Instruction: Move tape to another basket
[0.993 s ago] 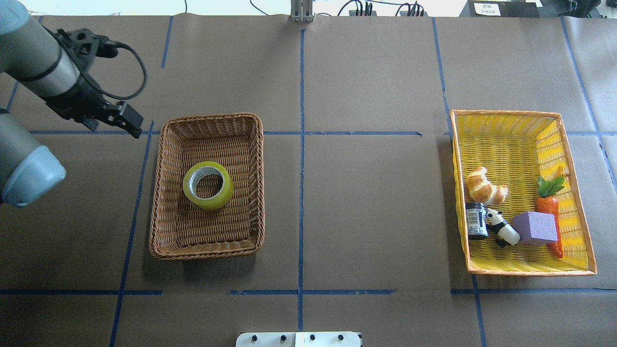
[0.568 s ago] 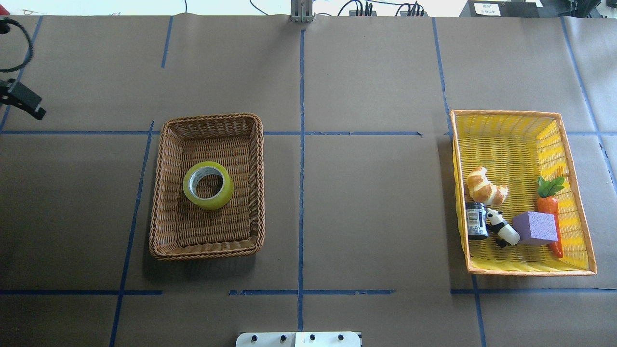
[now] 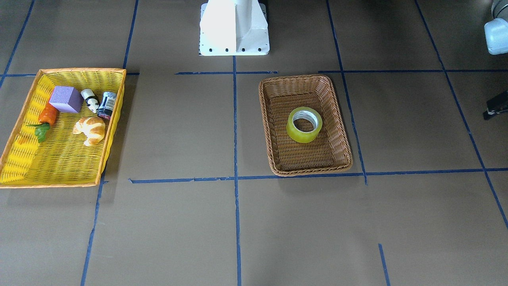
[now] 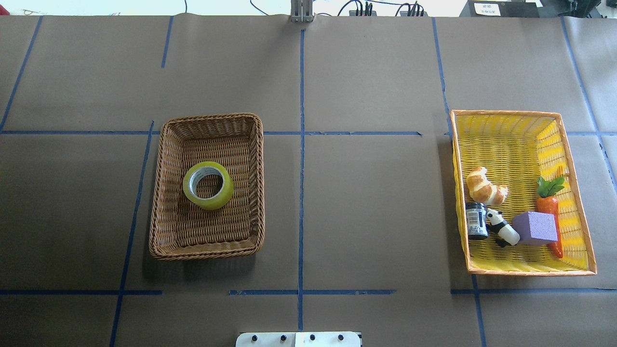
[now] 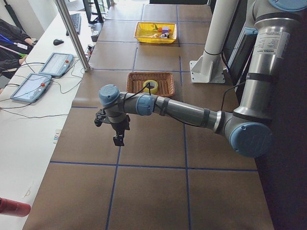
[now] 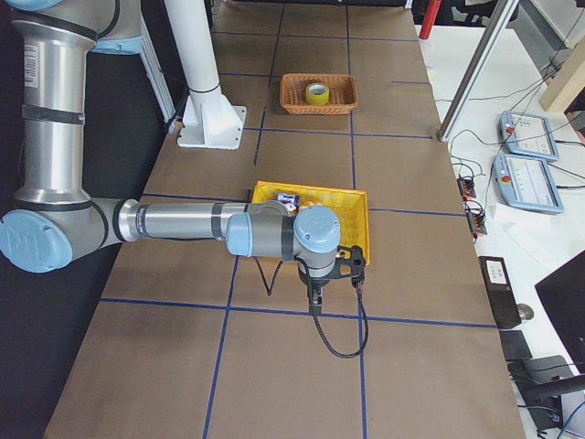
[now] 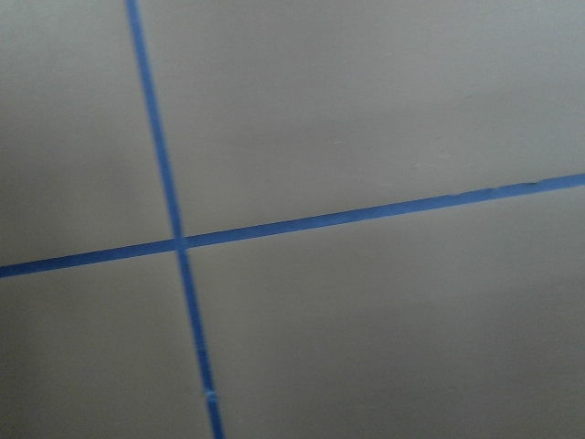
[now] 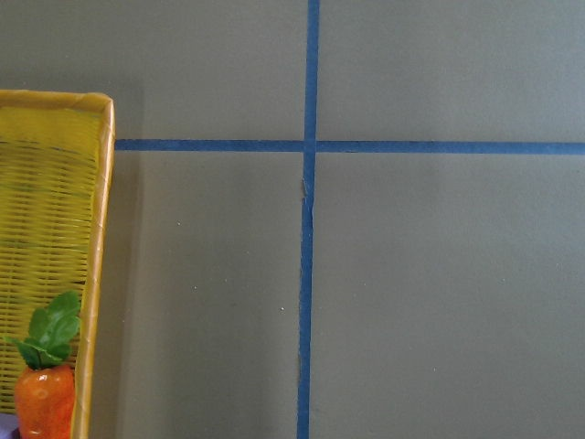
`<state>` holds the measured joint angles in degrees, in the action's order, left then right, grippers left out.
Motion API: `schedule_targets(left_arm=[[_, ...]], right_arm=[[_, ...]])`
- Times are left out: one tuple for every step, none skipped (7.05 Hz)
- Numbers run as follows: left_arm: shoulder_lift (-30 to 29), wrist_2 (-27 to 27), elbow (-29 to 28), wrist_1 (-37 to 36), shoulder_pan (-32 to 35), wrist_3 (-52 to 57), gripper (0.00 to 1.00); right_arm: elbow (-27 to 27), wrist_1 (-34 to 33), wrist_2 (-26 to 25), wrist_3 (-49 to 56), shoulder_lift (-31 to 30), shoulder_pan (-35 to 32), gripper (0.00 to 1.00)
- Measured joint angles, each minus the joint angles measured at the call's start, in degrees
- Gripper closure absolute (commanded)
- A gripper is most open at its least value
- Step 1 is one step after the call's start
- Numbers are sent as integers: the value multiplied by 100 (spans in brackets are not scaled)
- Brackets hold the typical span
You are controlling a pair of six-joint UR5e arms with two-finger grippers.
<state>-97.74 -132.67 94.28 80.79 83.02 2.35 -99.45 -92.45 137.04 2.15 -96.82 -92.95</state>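
The tape (image 4: pixel 212 203), a yellow-green roll with a white core, lies flat in the middle of the brown wicker basket (image 4: pixel 212 117); both also show in the front view, the tape (image 3: pixel 297 136) inside the basket (image 3: pixel 297 77). No gripper touches it. My left gripper (image 5: pixel 116 139) hangs over bare table well to the basket's left, out of the overhead view; only a black part shows at the front view's edge. My right gripper (image 6: pixel 315 302) hangs just outside the yellow basket (image 6: pixel 311 190). I cannot tell whether either is open or shut.
The yellow basket with orange rim (image 4: pixel 506 113) at the right holds a croissant (image 4: pixel 484 185), carrot (image 4: pixel 548 207), purple block (image 4: pixel 535 228), panda (image 4: pixel 501 226) and dark jar (image 4: pixel 477 220). The white robot base (image 3: pixel 234 28) stands at the table's near edge.
My left arm has pulled back to the left, away from the wicker basket, and left the overhead view. The tape and both baskets have not moved.
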Motion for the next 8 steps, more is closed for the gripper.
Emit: schedule_targets(left_arm=[[46,-4,-143,4,131,210,0],[130,-12,-225,10,243,383,0],[247,-81,-274,18,362,544,0],[366,-254,-343,32,506,644,0],[490,-394,-410,51,642,685,0],[594,-454,-437,63,738,699,0],[680,-474,-446,72,820,703,0],[730,-480,-450,75,881,705,0]], right_arm=[[143,138,64,-23,-25,-3,0],[383,480,153,-38,-29,-3,0],[611,831,208,-69,-7,-4,0],[718,1005,257,-115,35,-4,0],[739,1061,337,-143,63,-4,0],[733,1075,413,-155,77,-3,0],[726,1079,452,-163,85,1,0],[722,1080,466,-168,89,4,0]])
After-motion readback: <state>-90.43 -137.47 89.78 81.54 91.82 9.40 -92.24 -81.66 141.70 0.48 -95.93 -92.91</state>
